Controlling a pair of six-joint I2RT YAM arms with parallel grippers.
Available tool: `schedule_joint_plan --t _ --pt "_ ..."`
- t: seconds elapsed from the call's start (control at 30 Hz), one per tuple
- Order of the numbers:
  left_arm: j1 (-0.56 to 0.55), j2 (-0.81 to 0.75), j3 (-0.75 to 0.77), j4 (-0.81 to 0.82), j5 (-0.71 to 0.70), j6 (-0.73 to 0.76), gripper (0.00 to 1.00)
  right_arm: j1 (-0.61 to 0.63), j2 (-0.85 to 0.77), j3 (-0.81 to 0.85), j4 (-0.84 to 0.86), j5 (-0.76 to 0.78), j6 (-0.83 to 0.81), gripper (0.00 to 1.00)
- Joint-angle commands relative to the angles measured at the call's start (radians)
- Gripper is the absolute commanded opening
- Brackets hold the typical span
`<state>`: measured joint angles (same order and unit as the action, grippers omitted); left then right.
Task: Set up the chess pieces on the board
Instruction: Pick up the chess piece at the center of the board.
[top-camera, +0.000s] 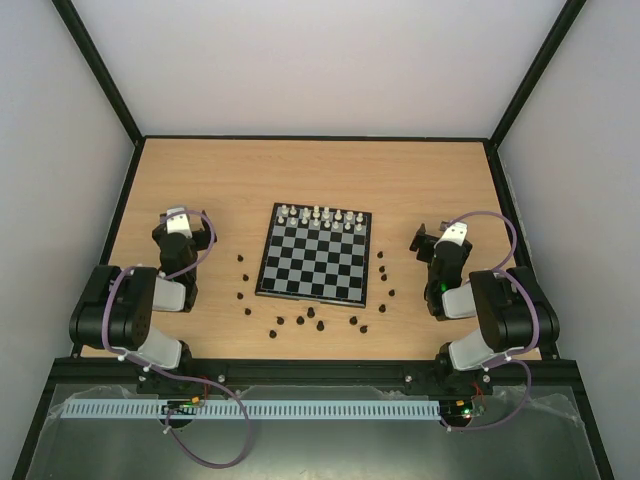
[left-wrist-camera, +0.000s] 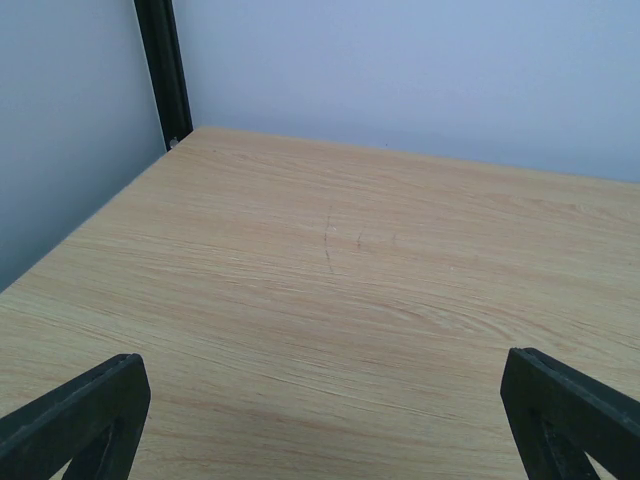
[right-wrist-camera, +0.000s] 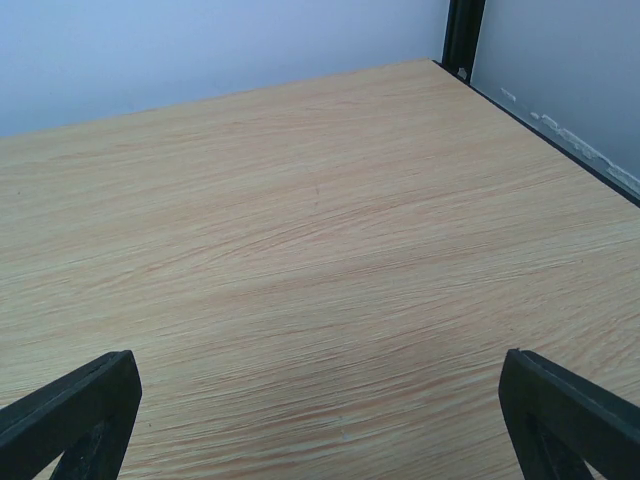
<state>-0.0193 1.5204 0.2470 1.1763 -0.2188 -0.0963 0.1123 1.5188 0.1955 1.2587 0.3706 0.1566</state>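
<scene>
The board (top-camera: 316, 254), black and pale grey checks, lies at the table's middle in the top view. White pieces (top-camera: 322, 216) fill its two far rows. Several tiny black chess pieces (top-camera: 312, 321) lie scattered on the table left of, right of and in front of the board. My left gripper (top-camera: 177, 214) is open and empty, left of the board. My right gripper (top-camera: 432, 236) is open and empty, right of the board. Each wrist view shows only bare wood between wide-apart fingers (left-wrist-camera: 80, 415) (right-wrist-camera: 565, 410).
The wooden table (top-camera: 200, 180) has a black frame and pale walls on three sides. A corner post (left-wrist-camera: 165, 70) stands far left in the left wrist view, another post (right-wrist-camera: 462, 35) far right in the right wrist view.
</scene>
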Motion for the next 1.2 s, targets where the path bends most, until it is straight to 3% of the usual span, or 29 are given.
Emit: schedule_joint_plan --t 0.0,0.63,0.8,0.9,1.03,1.17 --pt "-0.002 0.003 -0.007 0.052 -0.004 0.004 0.99 -0.003 0.001 0.017 0.021 0.011 -0.002 0.99" --pt "-0.004 0.000 -0.008 0.054 -0.008 0.004 0.99 -0.003 -0.003 0.008 0.035 0.012 -0.002 0.99" --pt "-0.054 -0.058 0.063 -0.109 -0.144 0.004 0.99 -0.003 -0.073 -0.024 0.039 -0.028 -0.025 0.99" --pt "-0.100 -0.121 0.124 -0.252 -0.224 0.025 0.99 0.031 -0.220 0.048 -0.212 -0.004 -0.033 0.99" --pt "-0.145 -0.268 0.175 -0.422 -0.208 -0.001 0.99 0.038 -0.387 0.232 -0.628 -0.020 0.133 0.99" --pt "-0.219 -0.411 0.227 -0.552 -0.198 -0.010 0.99 0.038 -0.476 0.461 -1.001 -0.158 0.293 0.99"
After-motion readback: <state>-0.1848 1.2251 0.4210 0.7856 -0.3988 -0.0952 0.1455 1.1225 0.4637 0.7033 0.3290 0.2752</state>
